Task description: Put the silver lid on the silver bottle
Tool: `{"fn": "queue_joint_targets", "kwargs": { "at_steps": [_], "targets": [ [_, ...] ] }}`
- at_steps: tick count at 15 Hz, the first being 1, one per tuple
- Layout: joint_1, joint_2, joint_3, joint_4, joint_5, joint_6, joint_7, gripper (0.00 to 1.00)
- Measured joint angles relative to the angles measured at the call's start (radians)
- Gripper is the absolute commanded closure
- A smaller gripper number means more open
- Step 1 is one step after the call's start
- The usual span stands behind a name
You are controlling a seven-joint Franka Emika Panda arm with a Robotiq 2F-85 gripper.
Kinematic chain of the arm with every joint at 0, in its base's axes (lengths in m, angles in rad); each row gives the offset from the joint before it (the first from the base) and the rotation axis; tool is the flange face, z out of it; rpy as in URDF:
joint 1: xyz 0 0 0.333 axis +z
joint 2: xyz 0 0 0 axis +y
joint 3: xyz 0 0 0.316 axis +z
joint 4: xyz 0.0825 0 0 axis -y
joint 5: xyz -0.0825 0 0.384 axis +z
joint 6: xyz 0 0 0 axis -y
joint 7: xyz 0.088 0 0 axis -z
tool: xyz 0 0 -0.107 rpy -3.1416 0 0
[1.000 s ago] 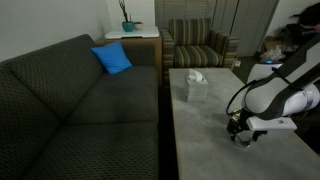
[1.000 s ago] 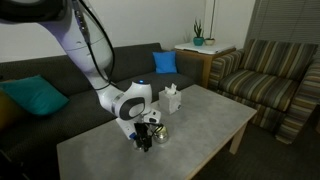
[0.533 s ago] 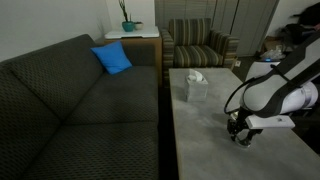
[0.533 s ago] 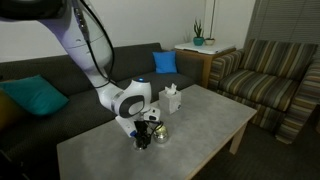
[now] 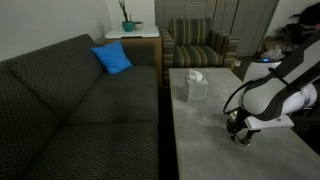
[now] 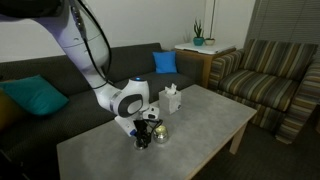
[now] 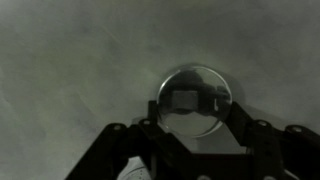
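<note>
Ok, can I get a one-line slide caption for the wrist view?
Fingers closed on either side of the silver lid, which lies on the grey table.

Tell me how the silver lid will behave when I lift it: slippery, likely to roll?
The silver lid looks mirror-polished, so probably slick; the end effector grips only its curved rim, so it may squirt out. Being round, it would likely roll if dropped on edge. Small and metal, it is probably stiff and light.

No writing, label, brand or number is legible in any view. The white cardboard tissue box [image 5: 194,87] shows blank faces, and the round shiny silver metal lid [image 7: 193,100] shows only reflections.
</note>
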Motion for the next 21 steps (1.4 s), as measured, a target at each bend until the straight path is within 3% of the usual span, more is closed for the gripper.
{"fn": "queue_joint_targets", "kwargs": {
  "at_steps": [9,21],
  "targets": [
    [0.141,-0.011,-0.125,-0.093,-0.002,0.182,0.1,0.56],
    [0.318,-0.142,-0.22,-0.408,0.101,0.373,0.164,0.56]
  ]
}}
